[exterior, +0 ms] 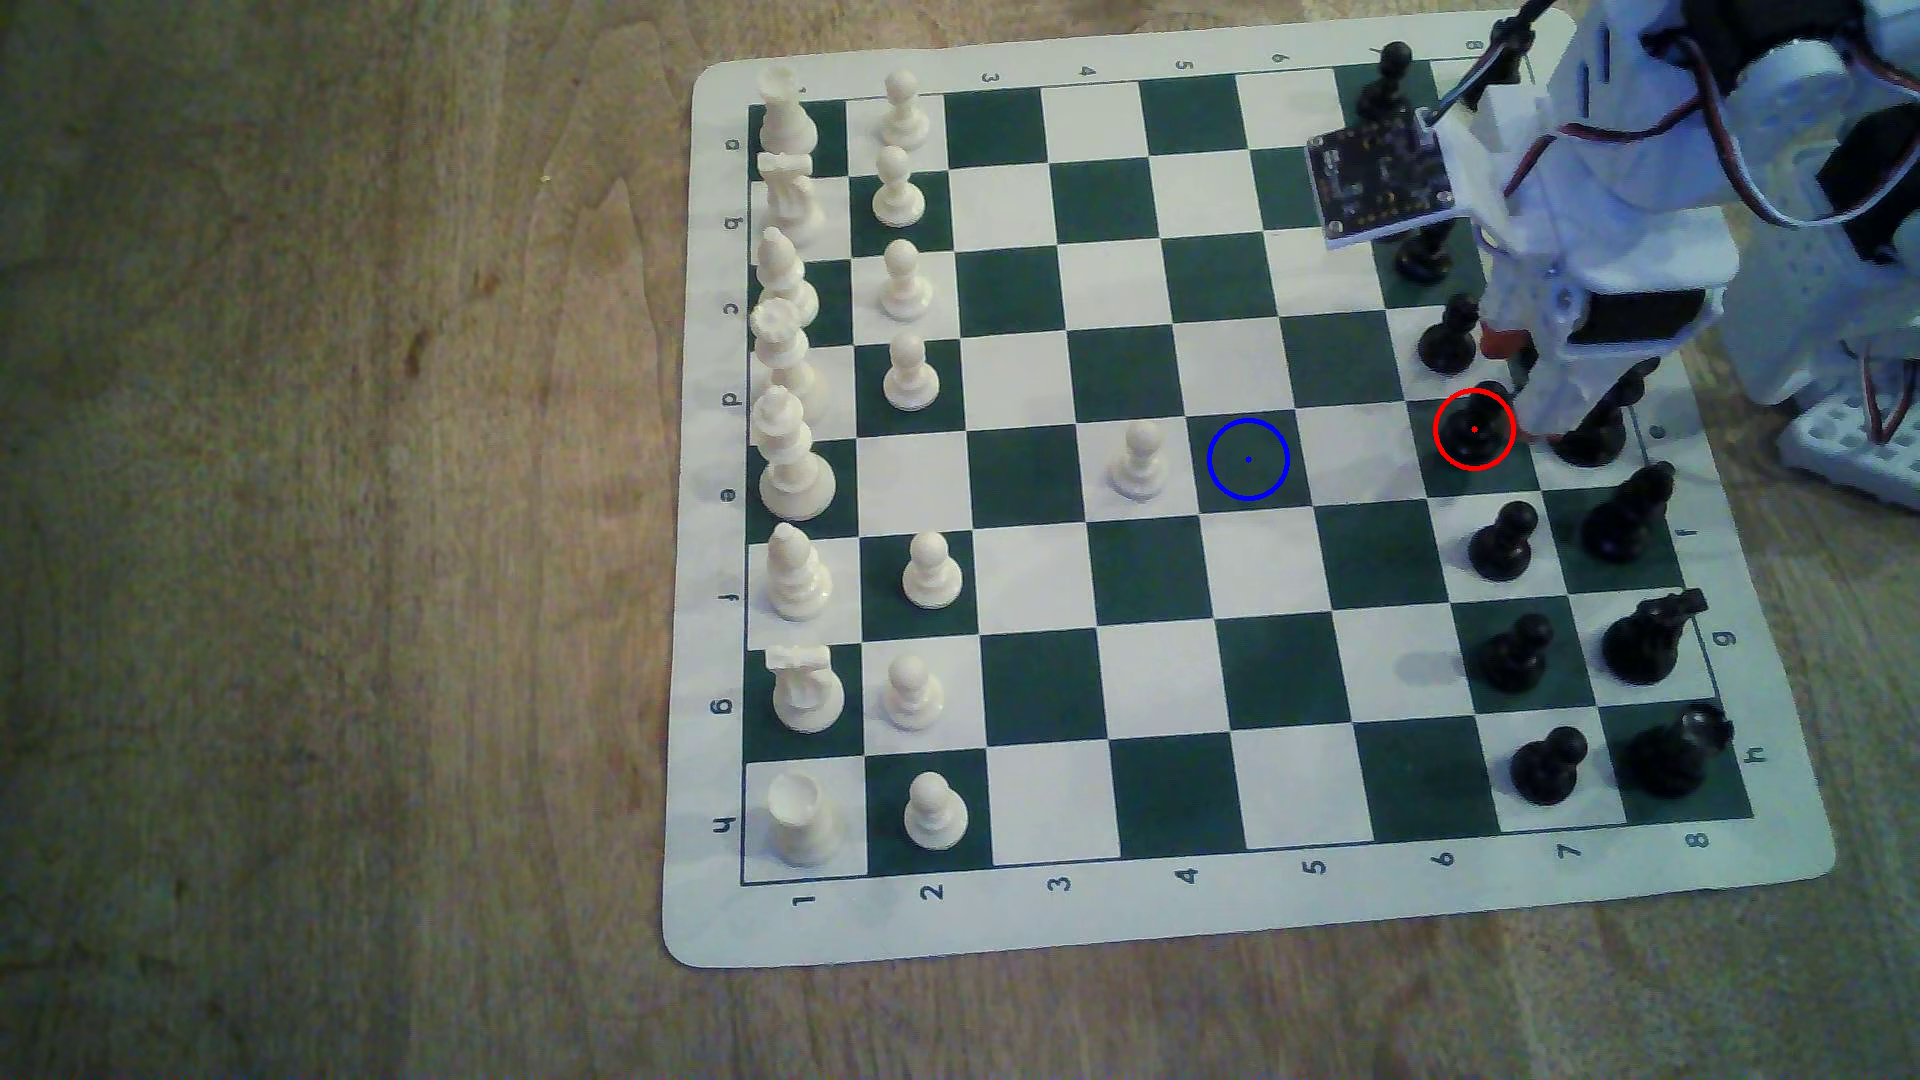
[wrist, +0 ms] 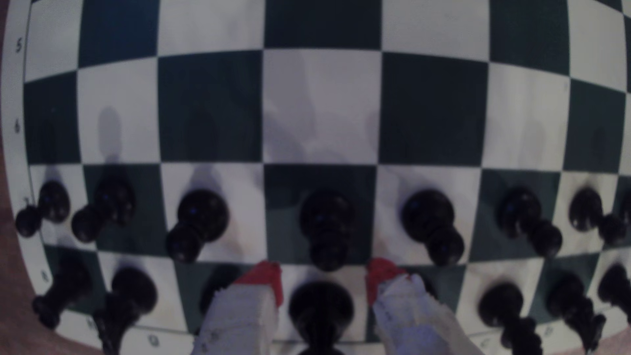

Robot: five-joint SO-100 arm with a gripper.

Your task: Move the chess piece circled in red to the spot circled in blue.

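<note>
Hidden: the black pawn (exterior: 1473, 431) on the red-ringed green square is being partly covered by the gripper (exterior: 1532, 415) in the exterior view.
Arm: being held low over the black ranks.
Jaws: being kept apart, red-tipped fingers (wrist: 269, 276) flanking the pawn (wrist: 326, 225) untouched.
Spot: the blue-ringed square (exterior: 1248, 460) is lying well apart.

The exterior view looks down steeply from above on the counter (exterior: 312, 519) and the whole mat (exterior: 1039, 914), with the arm (exterior: 1621, 208) at the exterior view's right edge. The wrist view sits close above the mat (wrist: 321, 112), facing down past the claw (wrist: 324, 283) over the black pawns (wrist: 203, 213). Both views share the black rows and the squares before them.
</note>
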